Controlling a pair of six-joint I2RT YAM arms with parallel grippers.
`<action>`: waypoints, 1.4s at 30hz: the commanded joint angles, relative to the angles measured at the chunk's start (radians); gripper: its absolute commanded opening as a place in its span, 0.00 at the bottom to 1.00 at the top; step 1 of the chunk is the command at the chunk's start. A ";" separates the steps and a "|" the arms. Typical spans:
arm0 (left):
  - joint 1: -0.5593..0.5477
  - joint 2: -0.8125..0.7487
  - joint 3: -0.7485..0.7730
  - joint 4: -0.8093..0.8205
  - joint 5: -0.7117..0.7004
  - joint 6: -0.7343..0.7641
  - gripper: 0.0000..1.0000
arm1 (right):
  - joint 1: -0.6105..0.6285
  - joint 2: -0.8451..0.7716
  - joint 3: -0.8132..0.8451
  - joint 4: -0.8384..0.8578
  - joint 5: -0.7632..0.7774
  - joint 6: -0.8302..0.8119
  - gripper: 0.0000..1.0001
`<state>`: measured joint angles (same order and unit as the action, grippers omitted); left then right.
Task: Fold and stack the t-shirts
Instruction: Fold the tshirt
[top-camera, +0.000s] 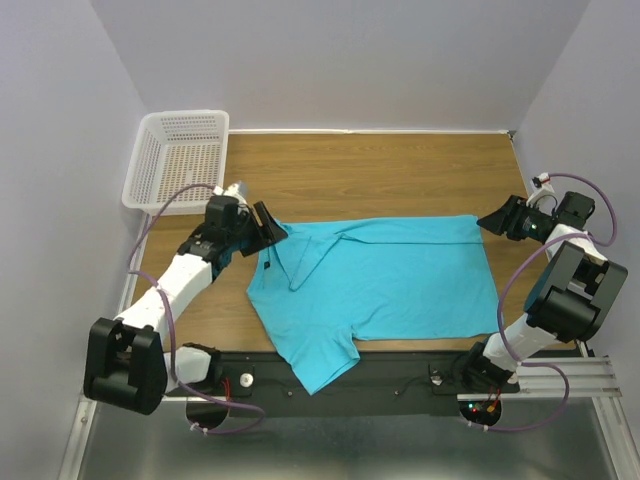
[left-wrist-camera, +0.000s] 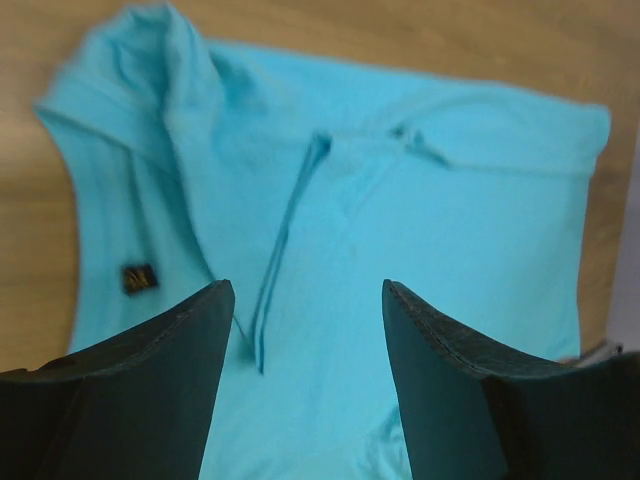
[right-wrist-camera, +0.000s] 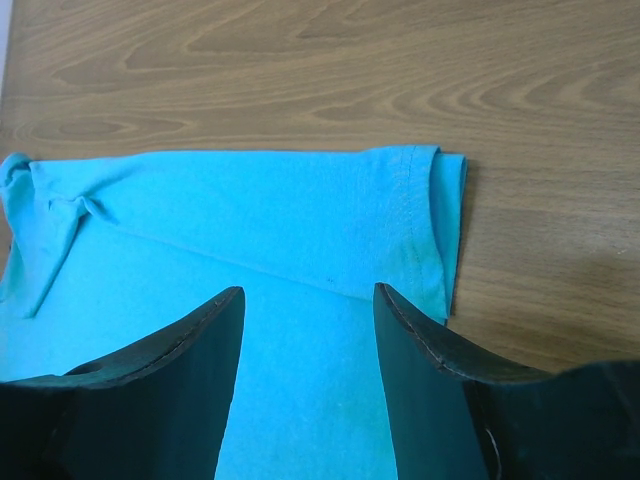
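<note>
One turquoise t-shirt (top-camera: 390, 280) lies spread on the wooden table, its far part folded over toward the middle. One sleeve (top-camera: 322, 368) hangs over the near black rail. My left gripper (top-camera: 272, 232) hovers at the shirt's left end by the collar, jaws open and nothing between them. In the left wrist view, that gripper (left-wrist-camera: 307, 300) looks down on the t-shirt (left-wrist-camera: 420, 220), the collar and the dark neck label (left-wrist-camera: 138, 277). My right gripper (top-camera: 492, 222) stands open just off the shirt's far right corner. In the right wrist view, that gripper (right-wrist-camera: 308, 295) is over the t-shirt (right-wrist-camera: 250, 215) and its folded hem.
A white mesh basket (top-camera: 180, 155) stands at the far left corner of the table (top-camera: 380, 175). Bare wood shows behind the shirt and to its right. Grey walls close in on three sides. The black mounting rail (top-camera: 400, 375) runs along the near edge.
</note>
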<state>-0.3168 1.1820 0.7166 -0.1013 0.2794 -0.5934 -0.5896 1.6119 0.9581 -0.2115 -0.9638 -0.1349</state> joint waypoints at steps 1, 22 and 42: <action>0.120 0.074 0.053 0.159 0.000 0.040 0.72 | -0.007 -0.001 0.021 0.000 -0.027 -0.009 0.60; 0.154 0.539 0.327 0.153 0.049 0.064 0.56 | -0.007 0.003 0.022 -0.003 -0.026 -0.012 0.60; 0.151 0.594 0.357 0.167 0.067 0.056 0.15 | 0.000 0.080 0.051 -0.051 0.036 -0.018 0.54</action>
<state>-0.1635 1.8034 1.0481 0.0479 0.3344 -0.5411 -0.5896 1.6539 0.9596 -0.2276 -0.9466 -0.1352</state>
